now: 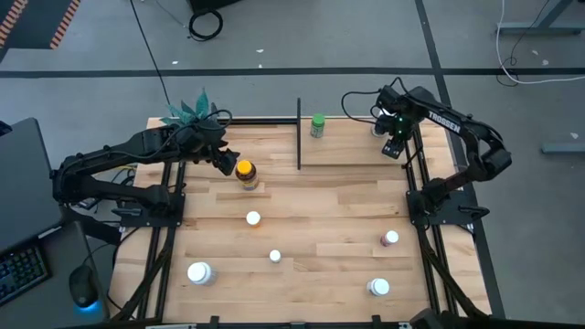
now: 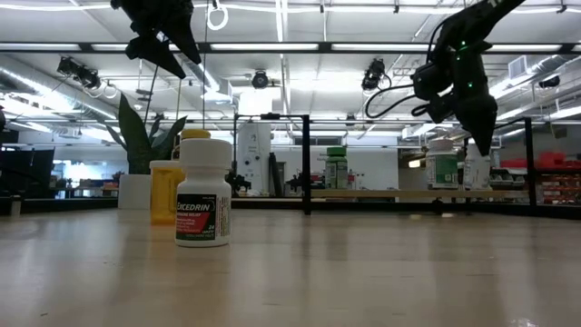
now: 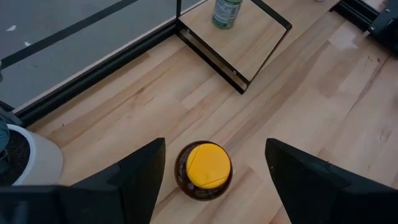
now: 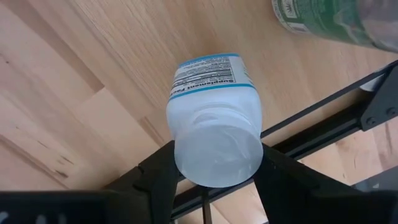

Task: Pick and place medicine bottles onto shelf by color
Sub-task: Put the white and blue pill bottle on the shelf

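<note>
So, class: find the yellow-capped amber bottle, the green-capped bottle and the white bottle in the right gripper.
yellow-capped amber bottle (image 3: 208, 167): left wrist view, on its yellow cap.
green-capped bottle (image 1: 317, 121): high view, on its green cap.
white bottle (image 4: 217, 146): right wrist view, on its white cap end.

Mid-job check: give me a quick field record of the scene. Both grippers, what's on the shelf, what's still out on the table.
left gripper: open, high up, aimed at the amber bottle, not gripping
right gripper: shut on a white bottle, over the shelf's right end
shelf: green-capped bottle standing near its left end
loose on table: the amber bottle, three white bottles, an orange bottle with a white cap and a pinkish bottle
plant: back left corner
</note>
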Robot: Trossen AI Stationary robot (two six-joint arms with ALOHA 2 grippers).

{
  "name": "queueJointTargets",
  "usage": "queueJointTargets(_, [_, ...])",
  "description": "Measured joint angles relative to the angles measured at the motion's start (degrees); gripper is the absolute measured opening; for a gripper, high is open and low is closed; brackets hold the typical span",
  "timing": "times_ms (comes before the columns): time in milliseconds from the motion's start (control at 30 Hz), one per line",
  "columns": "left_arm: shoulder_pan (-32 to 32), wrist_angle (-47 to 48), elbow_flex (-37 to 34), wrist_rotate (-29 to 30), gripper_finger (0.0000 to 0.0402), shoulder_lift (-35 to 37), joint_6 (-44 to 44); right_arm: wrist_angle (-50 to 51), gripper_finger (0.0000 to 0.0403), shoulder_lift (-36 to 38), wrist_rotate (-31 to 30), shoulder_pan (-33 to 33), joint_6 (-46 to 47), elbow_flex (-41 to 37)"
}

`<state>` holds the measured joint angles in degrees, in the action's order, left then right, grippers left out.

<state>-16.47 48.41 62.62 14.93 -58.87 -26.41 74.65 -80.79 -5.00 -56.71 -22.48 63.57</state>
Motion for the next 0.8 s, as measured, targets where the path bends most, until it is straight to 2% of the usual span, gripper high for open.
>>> queueJointTargets(267, [0.0,0.0,0.0,0.0,0.0282,0.0,0.0,0.1,0.0213,-0.6,0.0,-0.1,1.6,0.0])
queueJointTargets(800, [0.0,1.5,0.0,-0.1,0.0282,0.0,-0.1,2.5,0.0285,-0.6,0.2,0.5,5.8,1.7])
